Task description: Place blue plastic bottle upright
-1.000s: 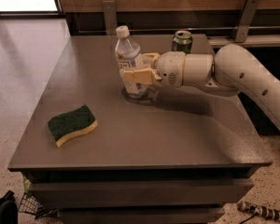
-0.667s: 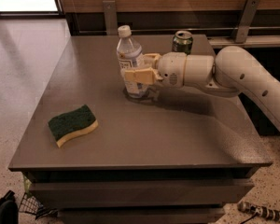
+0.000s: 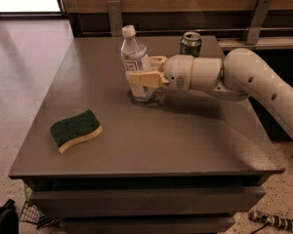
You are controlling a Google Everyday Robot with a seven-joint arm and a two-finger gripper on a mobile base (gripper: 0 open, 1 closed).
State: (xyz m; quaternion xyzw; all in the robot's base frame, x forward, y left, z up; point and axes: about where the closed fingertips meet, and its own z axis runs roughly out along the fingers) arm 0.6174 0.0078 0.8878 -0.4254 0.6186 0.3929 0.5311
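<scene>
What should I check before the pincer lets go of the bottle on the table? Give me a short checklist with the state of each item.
1. The blue plastic bottle stands cap up, near vertical: ok.
2. Its base lies flat on the table: cannot tell; the bottom looks down, but full contact is not clear.
3. The pincer is shut around the bottle's middle: ok.
4. The green can stands behind, apart from bottle and pincer: ok.
5. The sponge lies near the front left, far from the bottle: ok.
6. The bottle is well inside the table's edges: ok.
</scene>
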